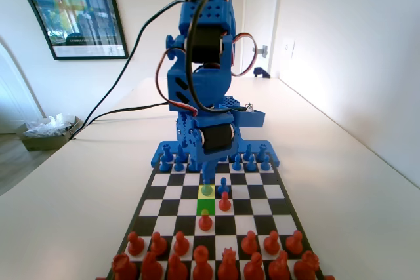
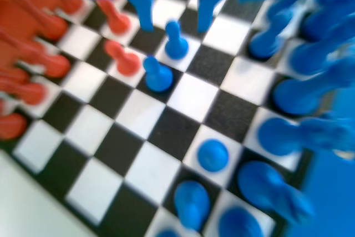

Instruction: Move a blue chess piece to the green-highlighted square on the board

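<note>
Two jaws of the gripper (image 2: 175, 18) hang parted above the blue chess piece (image 2: 176, 41), clasping nothing.

In the wrist view the pawn stands upright just below the gap between the jaw tips, touching neither; a plain blue pawn (image 2: 158, 74) stands just beyond it, lower left, and a red pawn (image 2: 123, 59) left of that; in the fixed view the gripper (image 1: 208, 176) points down at the blue chess piece (image 1: 207, 189), which sits on the paler yellow-green cell; the green-highlighted square (image 1: 206, 204) lies directly nearer the camera on the board (image 1: 259, 209), a red pawn (image 1: 205, 221) just past it.
</note>
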You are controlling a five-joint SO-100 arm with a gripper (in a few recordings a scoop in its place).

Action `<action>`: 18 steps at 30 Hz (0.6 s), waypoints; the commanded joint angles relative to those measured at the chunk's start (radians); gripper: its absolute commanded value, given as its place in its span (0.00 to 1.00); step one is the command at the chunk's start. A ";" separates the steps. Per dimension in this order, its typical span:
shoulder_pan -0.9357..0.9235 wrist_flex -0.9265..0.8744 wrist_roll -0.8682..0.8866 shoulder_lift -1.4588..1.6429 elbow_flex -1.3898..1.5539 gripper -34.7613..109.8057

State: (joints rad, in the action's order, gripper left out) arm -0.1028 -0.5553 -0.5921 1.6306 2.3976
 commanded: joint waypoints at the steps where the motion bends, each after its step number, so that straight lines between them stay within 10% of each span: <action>1: -0.020 0.029 0.006 -0.017 0.003 0.32; 18: -0.025 0.084 0.023 -0.072 -0.023 0.31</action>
State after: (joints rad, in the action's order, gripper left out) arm -0.1197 -0.4633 -0.5645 1.5401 2.3991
